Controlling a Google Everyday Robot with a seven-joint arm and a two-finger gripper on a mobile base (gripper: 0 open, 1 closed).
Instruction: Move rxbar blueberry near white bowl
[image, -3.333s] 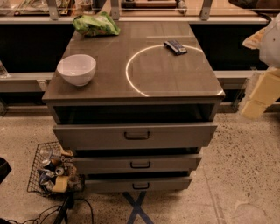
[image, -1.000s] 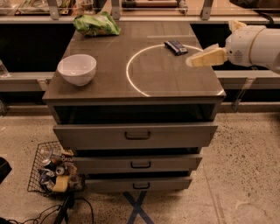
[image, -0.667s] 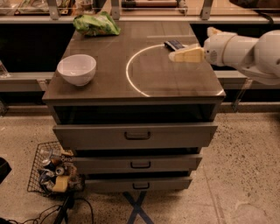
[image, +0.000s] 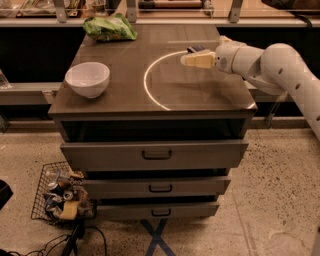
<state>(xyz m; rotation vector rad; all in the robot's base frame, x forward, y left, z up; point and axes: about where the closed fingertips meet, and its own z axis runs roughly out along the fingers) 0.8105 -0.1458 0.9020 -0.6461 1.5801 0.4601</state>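
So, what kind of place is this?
Probably a robot test area in a lab or office: a drawer cabinet, a wire basket of clutter and cables on the speckled floor, and the gripper over the cabinet's far right.

floor: speckled terrazzo | furniture: grey three-drawer cabinet | wire basket, possibly cans

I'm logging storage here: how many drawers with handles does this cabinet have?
3, stacked under the tabletop: top drawer, middle drawer, bottom drawer. None looks hidden. The gripper is over the tabletop's back right, next to the rxbar blueberry.
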